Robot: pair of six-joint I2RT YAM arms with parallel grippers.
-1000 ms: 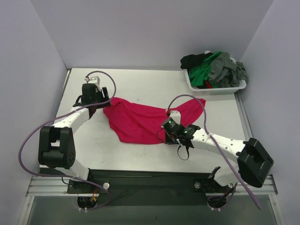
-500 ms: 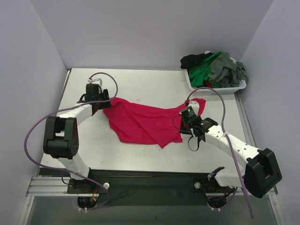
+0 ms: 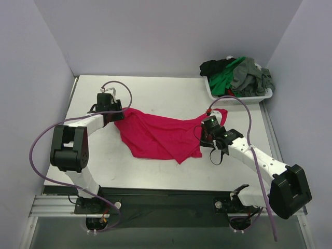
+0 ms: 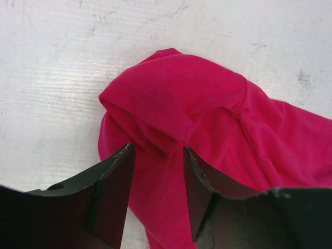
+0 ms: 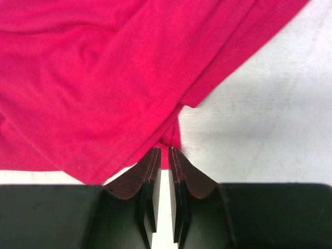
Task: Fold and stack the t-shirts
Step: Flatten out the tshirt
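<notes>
Table [image 3: 155, 96] scuffed white, grey walls [image 3: 166, 36], crimson t-shirt [image 3: 161, 136] pinched in right fingers [image 5: 148, 181], left fingers [image 4: 111, 192] apart

The left arm [image 3: 83, 124] is folded back at left of frame, left hand [image 4: 155, 150] lowered, fingers held apart. The right arm [image 3: 254, 155] is extended toward centre, right hand [image 5: 162, 151] pinched onto the crimson t-shirt [image 5: 104, 78].

Shirt [image 3: 161, 136] spread mid-table [image 3: 155, 96], left gripper [image 3: 110, 112] at its far-left end, right gripper [image 3: 206, 136] at its right edge, basket [image 3: 236, 100] at the table's far-right corner, shirt heap [image 3: 236, 75] inside the basket.
</notes>
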